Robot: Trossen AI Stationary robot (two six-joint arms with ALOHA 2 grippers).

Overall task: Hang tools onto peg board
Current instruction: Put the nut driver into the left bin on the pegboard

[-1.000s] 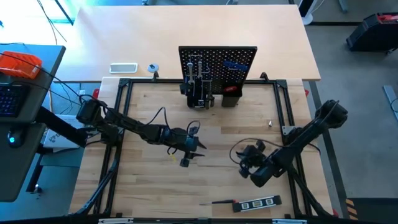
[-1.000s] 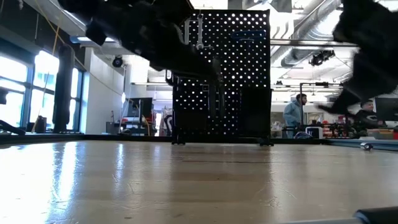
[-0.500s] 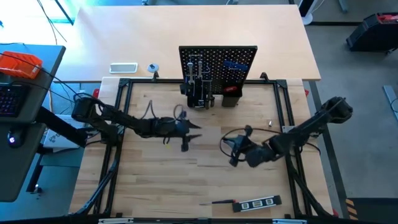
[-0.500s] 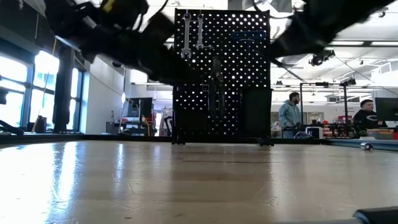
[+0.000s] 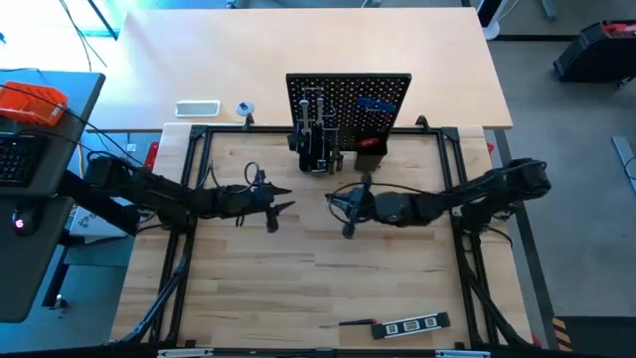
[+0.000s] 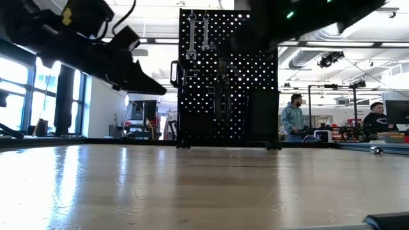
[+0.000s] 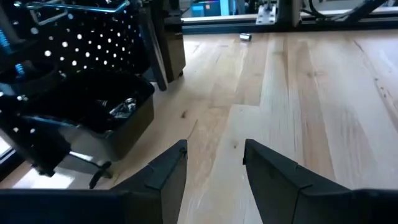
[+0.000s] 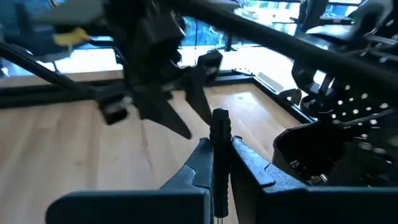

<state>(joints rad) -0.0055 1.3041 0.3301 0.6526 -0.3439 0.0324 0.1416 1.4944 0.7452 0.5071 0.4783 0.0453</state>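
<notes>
Black perforated peg board [image 5: 348, 102] stands upright at the far edge of the wooden surface [image 5: 318, 288], already carrying wrenches [image 6: 198, 32] and a blue-handled hex key [image 5: 375, 102], with holder boxes [image 5: 323, 159] at its base. The right pincer [image 5: 347, 211] hovers just in front of it, clamped on a slim dark tool [image 8: 219, 158] – probably a small screwdriver – held upright, seemingly so it can drop into a holder box. The left pincer [image 5: 276, 206] hangs near it, fingers [image 7: 165, 171] parted and empty, pointed toward the right pincer – likely waiting its turn. A marked level [image 5: 410, 324] and another small tool [image 5: 356, 323] lie at the near edge, not yet hung
</notes>
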